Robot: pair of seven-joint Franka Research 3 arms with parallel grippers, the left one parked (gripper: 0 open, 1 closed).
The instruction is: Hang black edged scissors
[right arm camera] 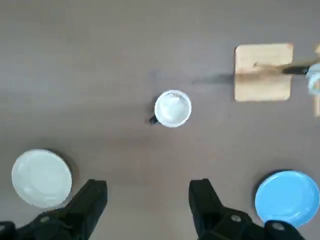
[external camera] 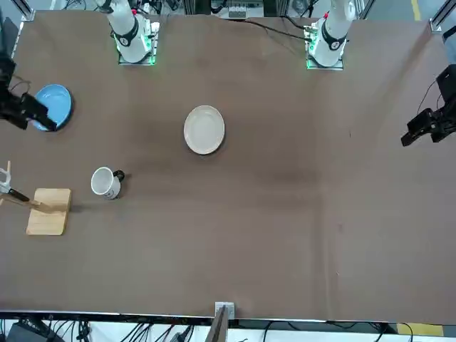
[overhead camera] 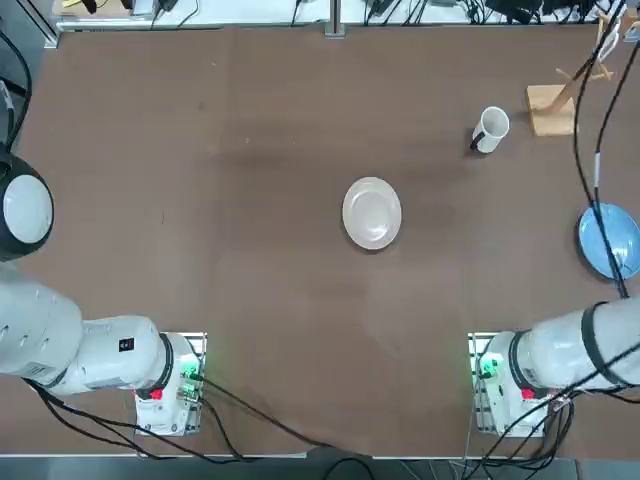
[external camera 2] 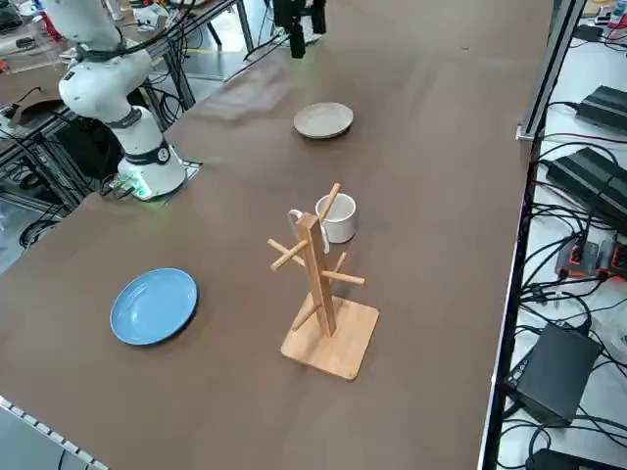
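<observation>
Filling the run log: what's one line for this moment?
right claw: open, empty, above table | black edged scissors: apparently hanging on wooden rack | white mug: beside rack

Black edged scissors (external camera 2: 295, 217) only a whitish loop on the wooden rack (external camera 2: 318, 284), blades too small to tell, rack cut by the edge in the wrist view, right end effector (external camera: 32, 114) partly cut off in front view

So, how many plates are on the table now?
2. The cream plate lies near the table's middle. The blue plate lies near the table edge on the robot's right side, under the right arm's cable in the top view. No others show.
</observation>
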